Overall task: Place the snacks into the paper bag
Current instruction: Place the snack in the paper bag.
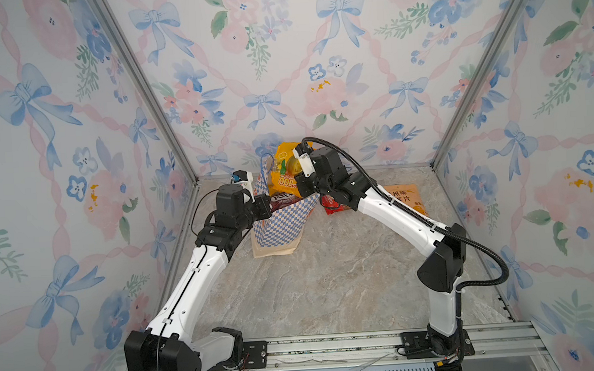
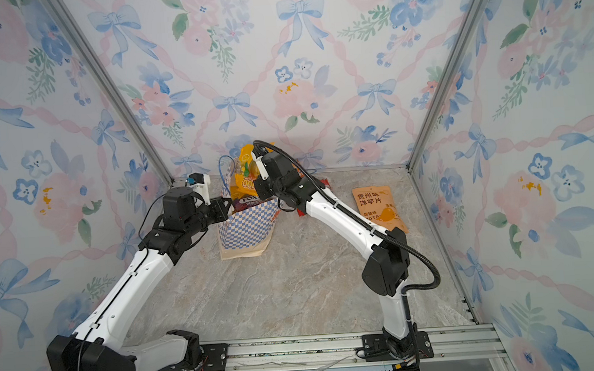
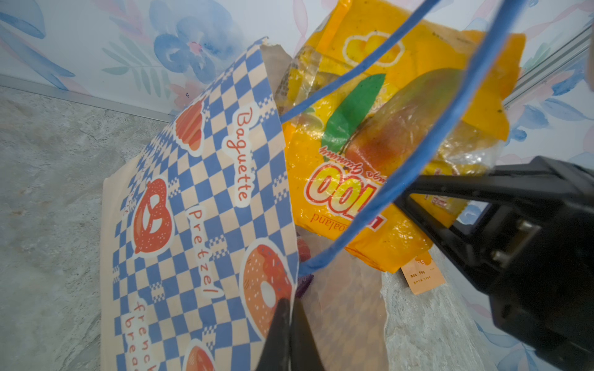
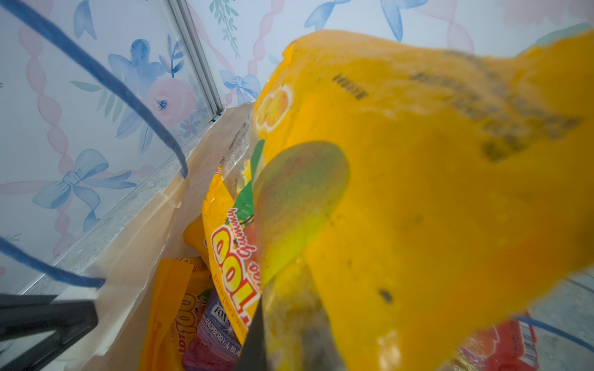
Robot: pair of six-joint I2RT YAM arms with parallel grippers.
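The blue-and-white checkered paper bag (image 1: pixel 284 226) stands at 12 o'clock on the marble tabletop (image 1: pixel 330 290), its 9 o'clock rim pinched by the clenched left gripper (image 3: pixel 286 308). The right gripper (image 3: pixel 406 194) grasps 1 shiny yellow-orange mango packet (image 1: pixel 283 159) partly inside the bag's mouth. A tan kraft pouch (image 2: pixel 378 206) lies at the bag's 3 o'clock.

Blue-and-white checkered paper bag (image 1: pixel 280 226) stands open; a yellow mango gummy packet (image 1: pixel 282 157) sticks upside down from its mouth, purple packet (image 1: pixel 282 200) inside. A tan kraft pouch (image 2: pixel 378 208) lies flat nearby.
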